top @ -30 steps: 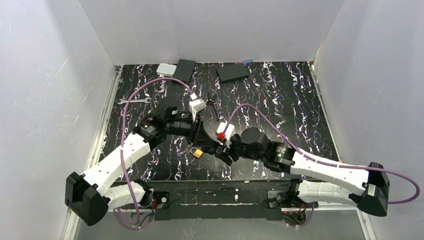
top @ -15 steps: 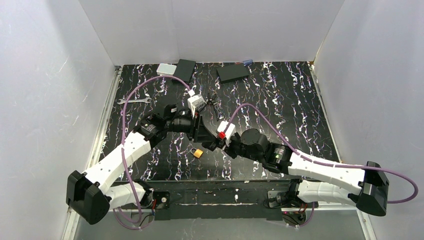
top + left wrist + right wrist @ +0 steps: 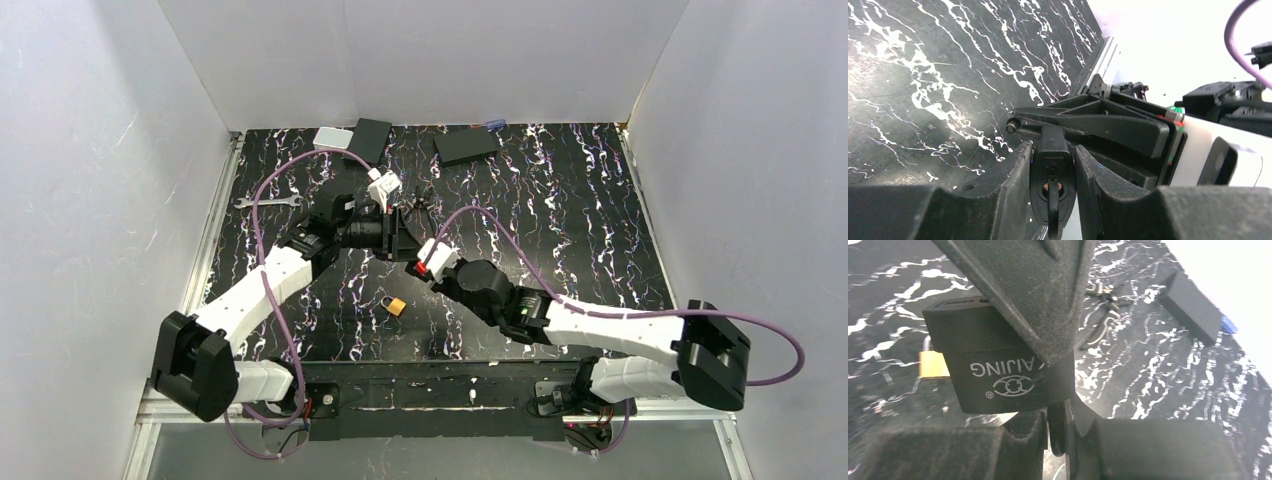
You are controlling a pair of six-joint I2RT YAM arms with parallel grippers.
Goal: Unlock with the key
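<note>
Near the middle of the marbled black table (image 3: pixel 560 200), the left gripper (image 3: pixel 398 240) and the right gripper (image 3: pixel 415 268) meet tip to tip. The left reaches in from 9 o'clock and the right from 4 o'clock.

In the left wrist view, the left fingers (image 3: pixel 998 185) are drawn in tight on the body of the black padlock. The body stands upright between them, with its keyhole end in view.

In the right wrist view, the right fingers (image 3: pixel 1148 445) are closed to a narrow slit on a thin dark piece directly under the black padlock (image 3: pixel 998 375). The lock body, stamped with white lettering and a ring logo, sits just beyond the fingertips. A left finger overlaps its top edge.

A small brass padlock (image 3: pixel 396 306) lies loose on the table at 6 o'clock from the meeting point, apart from both grippers.

Black pliers (image 3: pixel 416 206) lie at 12 o'clock, and a wrench (image 3: pixel 268 201) lies at 10 o'clock near the left rail. Along the back edge are a white box (image 3: pixel 333 138) and two flat black boxes (image 3: pixel 372 140), with the second black box further right.
</note>
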